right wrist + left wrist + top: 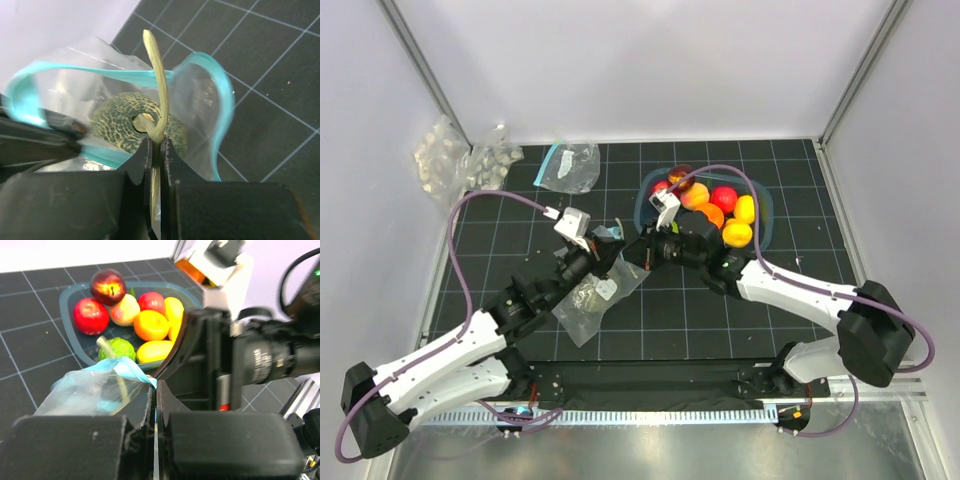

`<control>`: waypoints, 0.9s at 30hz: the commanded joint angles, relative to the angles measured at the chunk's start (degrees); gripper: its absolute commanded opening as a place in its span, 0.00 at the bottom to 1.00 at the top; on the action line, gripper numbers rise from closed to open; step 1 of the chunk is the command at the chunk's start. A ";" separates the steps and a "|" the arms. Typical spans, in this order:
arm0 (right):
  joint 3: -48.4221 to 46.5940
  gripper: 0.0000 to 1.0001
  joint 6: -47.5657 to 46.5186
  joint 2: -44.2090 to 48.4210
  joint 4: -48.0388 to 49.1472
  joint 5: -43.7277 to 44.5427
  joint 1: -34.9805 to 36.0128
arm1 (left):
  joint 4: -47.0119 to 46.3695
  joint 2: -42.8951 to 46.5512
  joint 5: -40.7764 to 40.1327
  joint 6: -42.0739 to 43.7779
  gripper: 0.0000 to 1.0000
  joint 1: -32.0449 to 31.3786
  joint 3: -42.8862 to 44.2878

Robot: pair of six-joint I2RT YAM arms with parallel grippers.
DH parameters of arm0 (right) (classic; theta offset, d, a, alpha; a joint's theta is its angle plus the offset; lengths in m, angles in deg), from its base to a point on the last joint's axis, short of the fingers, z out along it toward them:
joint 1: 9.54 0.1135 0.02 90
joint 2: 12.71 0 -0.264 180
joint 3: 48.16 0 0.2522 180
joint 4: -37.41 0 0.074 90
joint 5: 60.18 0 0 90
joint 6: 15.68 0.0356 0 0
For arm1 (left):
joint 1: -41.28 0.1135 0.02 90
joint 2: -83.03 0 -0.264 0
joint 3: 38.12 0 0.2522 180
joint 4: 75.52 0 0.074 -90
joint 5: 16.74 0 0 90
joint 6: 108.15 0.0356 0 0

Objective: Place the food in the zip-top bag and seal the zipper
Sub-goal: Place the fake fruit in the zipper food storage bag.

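Left jaws pinch tight on the wall of the zip-top bag [85, 392]. Right jaws clamp the stem [159, 75] of the melon [120, 125], which sits in the bag's mouth, ringed by the teal zipper [222, 107]. Gridded worktop [270, 75] shows to the right. Beyond, the other food [150, 325] fills a tray [67, 297].

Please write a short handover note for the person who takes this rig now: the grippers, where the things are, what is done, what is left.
Grippers: left gripper shut on the zip-top bag edge, holding the mouth open; right gripper shut on the melon stem.
Things: melon sits in the bag's mouth, zipper open around it; other fruits lie in the tray.
Done: melon nearly in.
Left: release it, add other fruits, seal the zipper.
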 commanded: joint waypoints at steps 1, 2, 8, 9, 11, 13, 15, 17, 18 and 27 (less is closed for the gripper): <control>-3.34 0.01 -4.29 -1.40 -2.19 0.27 0.90 | -5.58 2.90 1.19 2.00 0.00 0.17 -0.37; -3.95 0.01 -5.09 -1.41 -2.90 0.62 0.90 | -6.02 3.16 2.69 2.35 0.00 0.17 -0.37; -4.22 0.01 -12.29 0.69 -5.72 -0.24 0.90 | -0.16 1.33 6.14 4.03 0.00 0.17 2.96; -4.14 0.01 -12.83 1.05 -5.81 -1.22 0.90 | 0.91 0.45 5.09 4.46 0.00 0.17 3.49; -4.31 0.01 -13.36 1.58 -6.33 -2.45 0.90 | 2.23 -0.08 2.54 4.82 0.00 0.17 3.93; -4.75 0.01 -14.49 2.80 -7.47 -2.72 0.90 | 3.46 0.09 -0.96 5.17 0.00 0.17 4.20; -5.54 0.01 -14.94 3.07 -10.44 -2.37 0.90 | 4.52 0.96 -3.43 5.95 0.00 0.17 4.37; -6.94 0.01 -15.55 3.34 -12.48 -2.11 0.99 | 5.49 1.75 -6.94 6.05 0.00 0.17 4.20; -7.12 0.01 -15.73 3.42 -13.18 -1.67 0.90 | 5.58 2.19 -7.75 6.14 0.00 0.17 4.02; -9.50 0.01 -18.89 3.95 -20.22 3.95 0.90 | 5.40 4.22 -10.04 6.93 0.00 0.17 3.14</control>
